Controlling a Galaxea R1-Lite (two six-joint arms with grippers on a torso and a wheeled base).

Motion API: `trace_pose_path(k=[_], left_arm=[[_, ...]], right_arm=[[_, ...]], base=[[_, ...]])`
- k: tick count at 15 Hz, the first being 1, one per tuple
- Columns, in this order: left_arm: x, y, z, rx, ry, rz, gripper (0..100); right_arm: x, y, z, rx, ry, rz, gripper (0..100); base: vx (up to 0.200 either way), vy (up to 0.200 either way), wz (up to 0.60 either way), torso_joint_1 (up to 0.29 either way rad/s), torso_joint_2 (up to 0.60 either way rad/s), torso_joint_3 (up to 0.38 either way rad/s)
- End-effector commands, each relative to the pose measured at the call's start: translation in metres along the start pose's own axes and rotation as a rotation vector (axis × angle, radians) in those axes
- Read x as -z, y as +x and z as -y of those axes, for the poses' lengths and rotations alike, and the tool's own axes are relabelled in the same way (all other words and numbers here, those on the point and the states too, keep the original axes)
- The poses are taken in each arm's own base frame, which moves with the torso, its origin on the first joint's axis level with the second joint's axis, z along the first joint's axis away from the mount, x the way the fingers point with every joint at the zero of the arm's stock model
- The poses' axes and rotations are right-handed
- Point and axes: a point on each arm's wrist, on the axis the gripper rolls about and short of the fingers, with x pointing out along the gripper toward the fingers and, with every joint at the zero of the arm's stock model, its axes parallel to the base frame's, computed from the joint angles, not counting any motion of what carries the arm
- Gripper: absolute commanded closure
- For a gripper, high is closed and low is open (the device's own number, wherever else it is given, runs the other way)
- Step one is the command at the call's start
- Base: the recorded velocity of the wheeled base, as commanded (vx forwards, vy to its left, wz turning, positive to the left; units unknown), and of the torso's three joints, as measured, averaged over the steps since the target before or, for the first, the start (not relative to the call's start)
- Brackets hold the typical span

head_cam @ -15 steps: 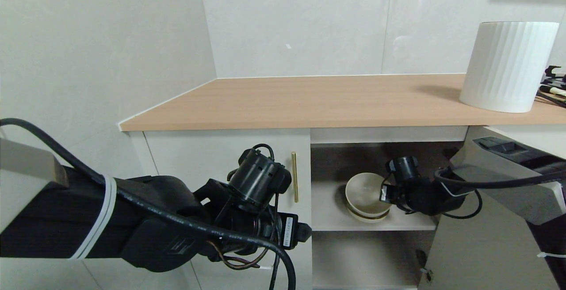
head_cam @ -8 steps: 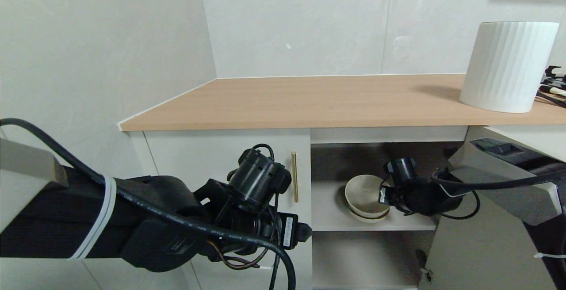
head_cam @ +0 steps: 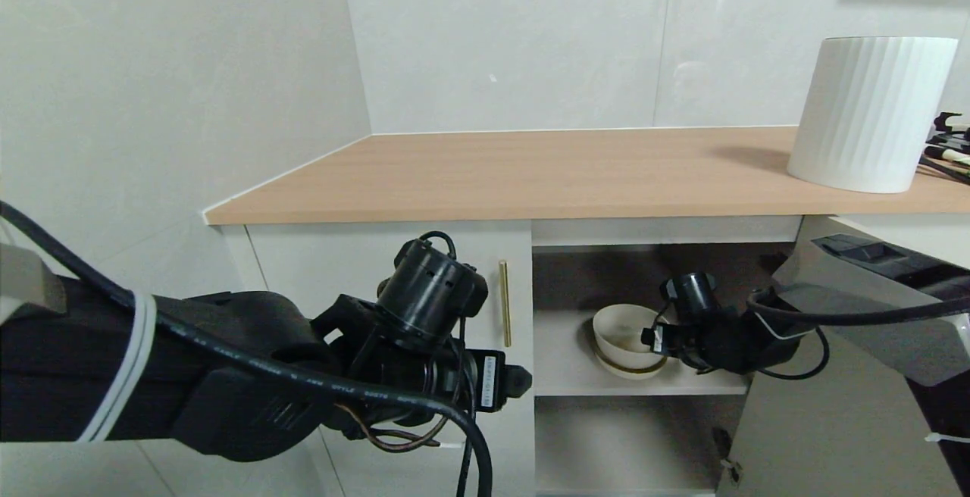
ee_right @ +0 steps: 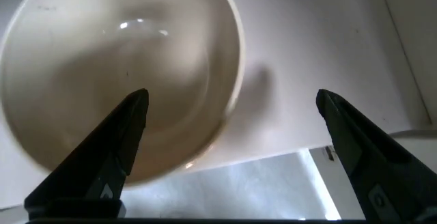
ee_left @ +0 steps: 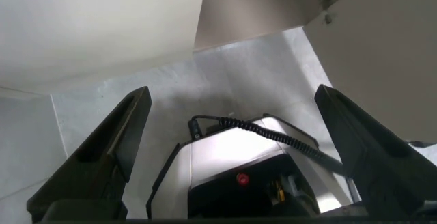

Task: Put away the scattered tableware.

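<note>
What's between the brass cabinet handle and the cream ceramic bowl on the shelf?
Head view: just the white door's edge and bare white shelf between brass handle and cream bowl.

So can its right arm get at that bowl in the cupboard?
Probably yes. The cupboard stands open, and the right gripper sits right by the bowl on the shelf, opened wide, with nothing between them.

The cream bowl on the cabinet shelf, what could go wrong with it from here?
1. The cream ceramic bowl leans tilted on a shallow dish under it; it may slide or rock.
2. The open right gripper sits close beside its rim, so pulling back could knock it toward the front edge of the white shelf.
3. The left gripper is near the closed door's brass handle and might bump it.
</note>
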Motion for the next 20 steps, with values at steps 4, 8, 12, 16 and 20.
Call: trace_pose_path(k=[4,8,12,16,20], left_arm=[[-0.019,-0.085,-0.015,0.092,-0.047,0.207,0],[-0.003,-0.119,-0.031,0.101,-0.054,0.22,0],[0.006,-0.139,-0.048,0.098,-0.084,0.264,0],[0.007,-0.132,-0.048,0.096,-0.084,0.239,0],[0.009,-0.12,-0.044,0.087,-0.083,0.195,0]], right_arm=[[-0.02,-0.121,0.011,-0.135,-0.021,-0.012,0],[-0.01,-0.213,0.02,-0.277,-0.086,-0.067,0],[0.001,-0.256,0.026,-0.337,-0.129,-0.081,0],[0.006,-0.261,0.03,-0.343,-0.14,-0.092,0],[0.008,-0.272,0.025,-0.374,-0.159,-0.073,0]], base=[[0.0,0.0,0.0,0.0,0.0,0.0],[0.0,0.0,0.0,0.0,0.0,0.0],[0.0,0.0,0.0,0.0,0.0,0.0],[0.0,0.0,0.0,0.0,0.0,0.0],[-0.05,0.0,0.0,0.001,0.0,0.002]])
